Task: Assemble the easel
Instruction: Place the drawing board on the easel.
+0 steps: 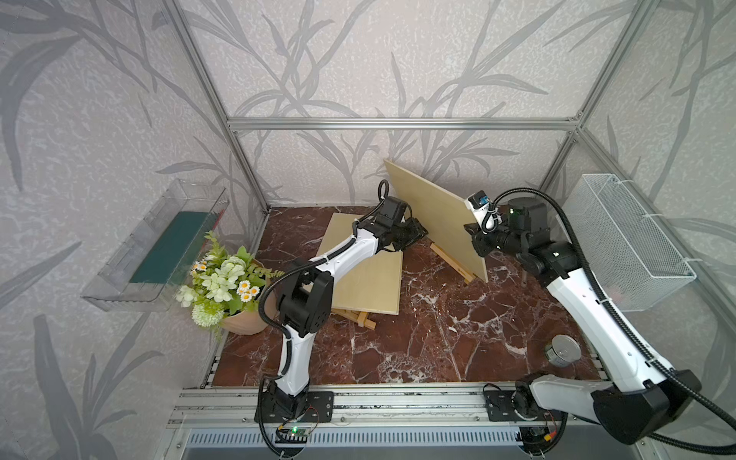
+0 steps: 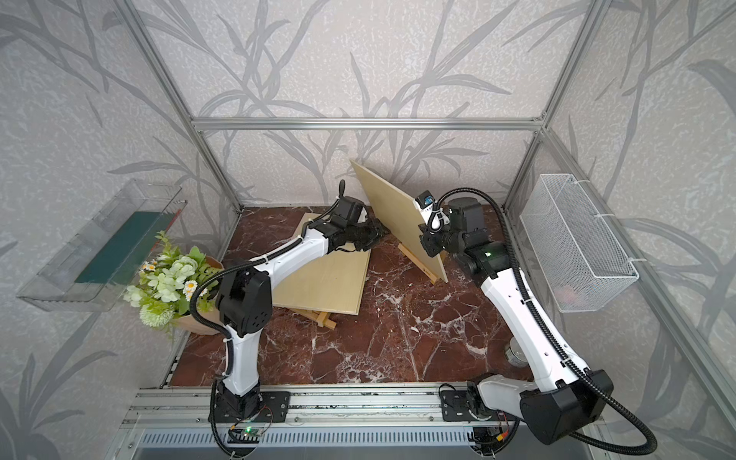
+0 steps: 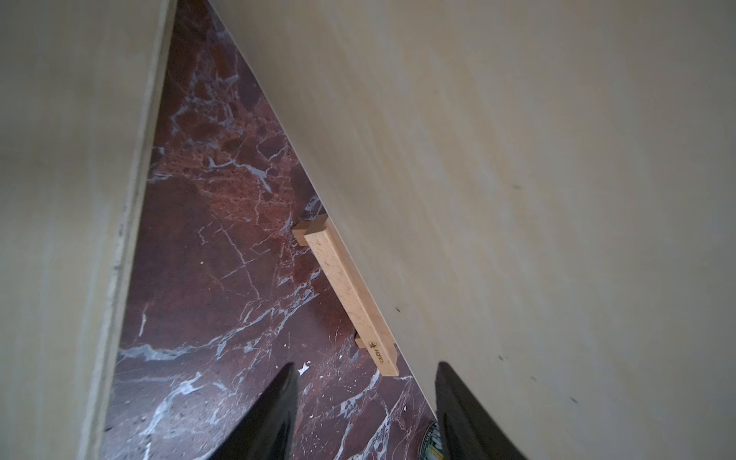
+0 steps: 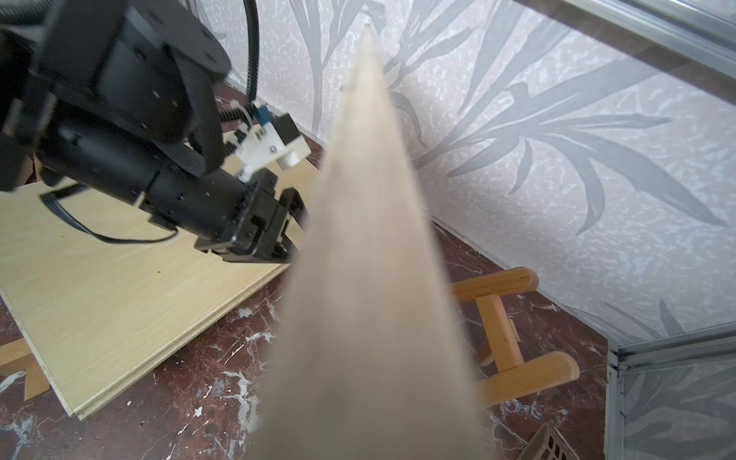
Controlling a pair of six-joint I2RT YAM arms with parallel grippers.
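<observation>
Jaws first: right gripper [image 1: 475, 240] is closed to a thin pinch on the near right edge of the pale, flat plywood board [image 1: 434, 215]. The right wrist view looks straight down that edge, and the fingers themselves are out of shot. The left gripper [image 1: 416, 235] has its jaws partly apart with nothing between them, with tabletop and the end of a light-wood easel bar seen through the gap in the left wrist view. Its tips sit close to the board's left face; contact cannot be told. The board stands on edge at far centre of the red-brown, white-veined marble tabletop [image 1: 438, 342], apparently leaning away from the left arm. Its lower edge runs along the light-wood ledge bar [image 3: 350, 294] of a small wooden easel [image 4: 498, 318], whose round-dowel rear legs show behind it. To the left, a second plywood panel [image 1: 366, 278] lies flat over a folded wooden frame [image 1: 364, 318]. A round metal tin [image 1: 563, 350] sits near right, well apart. Risks, as judged: the ply is thin, smooth and light and the ledge is narrow, so letting go before the edge is properly seated could let it slide off the front. The easel looks light on polished stone, so a push from the left jaws could skid it or fold its legs. A one-edge pinch gives leverage, so any wrist twist could swing the board off its rest.
</observation>
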